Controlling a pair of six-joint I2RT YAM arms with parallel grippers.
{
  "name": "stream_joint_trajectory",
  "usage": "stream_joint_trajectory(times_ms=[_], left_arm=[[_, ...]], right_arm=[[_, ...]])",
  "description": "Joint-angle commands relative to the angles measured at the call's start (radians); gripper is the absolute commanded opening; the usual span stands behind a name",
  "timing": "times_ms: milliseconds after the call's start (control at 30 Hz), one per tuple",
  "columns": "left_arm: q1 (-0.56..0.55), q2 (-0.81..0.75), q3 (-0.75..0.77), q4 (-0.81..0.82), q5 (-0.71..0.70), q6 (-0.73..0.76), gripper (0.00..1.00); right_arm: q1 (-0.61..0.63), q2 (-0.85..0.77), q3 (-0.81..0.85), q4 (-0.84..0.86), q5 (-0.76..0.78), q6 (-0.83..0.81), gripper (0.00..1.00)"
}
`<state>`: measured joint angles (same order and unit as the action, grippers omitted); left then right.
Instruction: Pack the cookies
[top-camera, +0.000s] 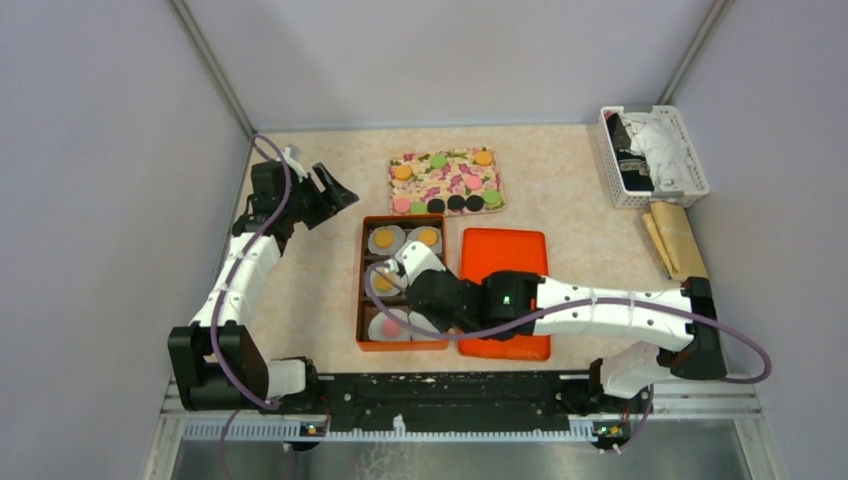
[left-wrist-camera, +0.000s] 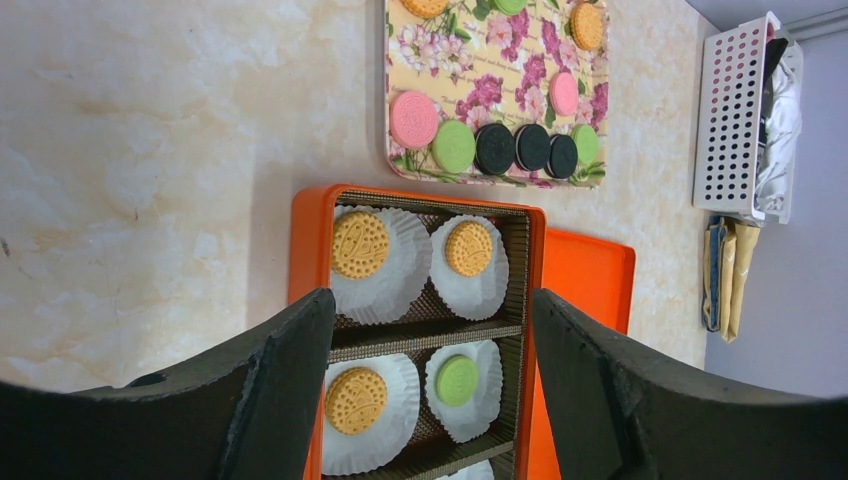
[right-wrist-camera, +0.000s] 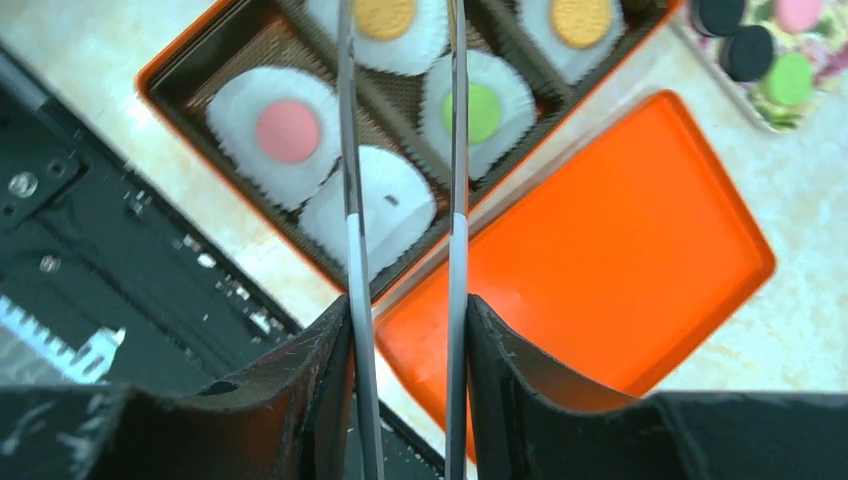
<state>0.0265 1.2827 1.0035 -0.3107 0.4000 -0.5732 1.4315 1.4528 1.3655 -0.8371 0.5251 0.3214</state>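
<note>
Cookies (top-camera: 445, 180) in orange, pink, green and black lie on the floral board. Others sit in white paper cups in the orange box (top-camera: 362, 290): orange ones (left-wrist-camera: 360, 245), a green one (left-wrist-camera: 456, 380) and a pink one (right-wrist-camera: 287, 131). One cup (right-wrist-camera: 385, 205) holds no cookie. My right gripper (top-camera: 432, 292) hovers over the box, shut on metal tongs (right-wrist-camera: 349, 150) whose two blades reach over the box (right-wrist-camera: 160, 85); their tips are out of view. My left gripper (top-camera: 335, 195) is open and empty, raised left of the board; its wrist view (left-wrist-camera: 432, 300) looks down on the box (left-wrist-camera: 310, 230).
The orange lid (top-camera: 505, 290) lies right of the box. A white basket (top-camera: 655, 155) with cloth stands at the back right, with a brown paper bundle (top-camera: 675, 240) in front of it. Grey walls close in both sides. A black rail (top-camera: 440, 390) runs along the near edge.
</note>
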Motion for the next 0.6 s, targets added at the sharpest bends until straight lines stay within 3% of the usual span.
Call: stream_joint_trajectory(times_ms=[0,267,567], left_arm=[[0.007,-0.033,0.009,0.03,0.0,0.009,0.78],[0.008,-0.013,0.011,0.038,0.005,0.009,0.78],[0.009,0.017,0.016,0.045,-0.019,0.024,0.78]], right_arm=[[-0.12,-0.06,0.06,0.052,0.091,-0.038,0.4],[-0.396,0.016,0.061,0.263,-0.016,-0.143,0.4],[-0.541,0.273,0.219,0.33,-0.145,-0.195,0.4]])
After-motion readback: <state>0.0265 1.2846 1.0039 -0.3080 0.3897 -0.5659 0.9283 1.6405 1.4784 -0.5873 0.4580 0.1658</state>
